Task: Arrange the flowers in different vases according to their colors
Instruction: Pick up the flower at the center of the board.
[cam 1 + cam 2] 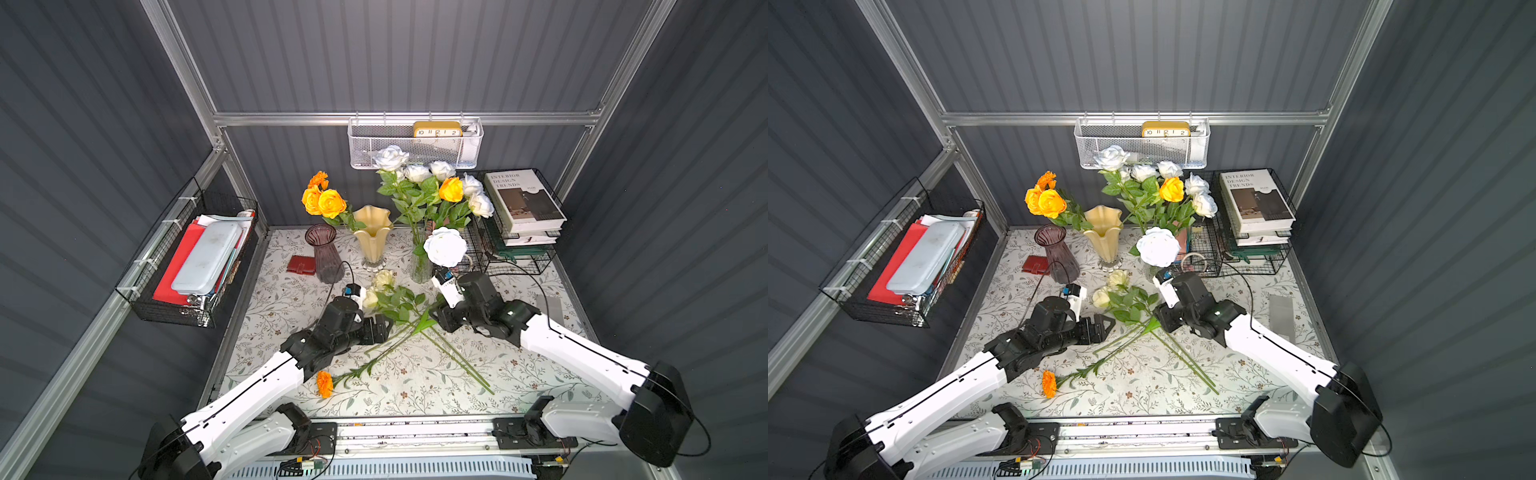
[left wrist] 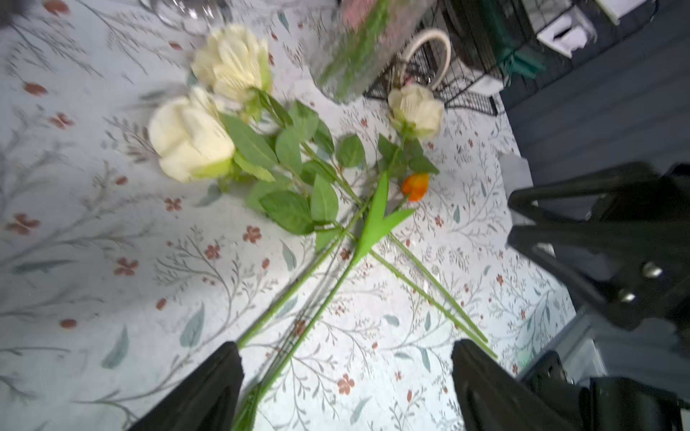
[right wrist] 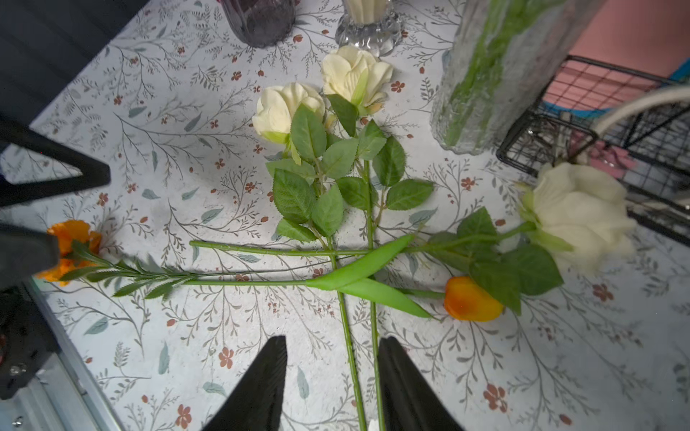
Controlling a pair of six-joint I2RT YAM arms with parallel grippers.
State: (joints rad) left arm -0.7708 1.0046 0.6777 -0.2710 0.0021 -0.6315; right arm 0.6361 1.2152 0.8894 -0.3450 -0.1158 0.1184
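Nearest the front edge of the table (image 1: 519, 374), an orange marigold (image 1: 325, 384) lies unplaced. Left tool (image 2: 345, 347): jaws spread wide, empty, well above the flowers mid-table. Right tool (image 3: 334, 341): jaws part open, well above two rose stems (image 3: 352, 373), not clamped on them. Three cream-yellow roses (image 3: 287, 112) and an orange bud (image 3: 472, 298) lie crossed mid-table. Behind: purple vase (image 1: 326, 253) empty; cream-yellow vase (image 1: 372, 237) appears to hold the orange roses (image 1: 324, 201); clear vase (image 1: 420, 266) holds white roses (image 1: 415, 172) plus one stray orange rose (image 1: 451, 189). Assessment: sorting roughly half done; five loose stems and that correction remain.
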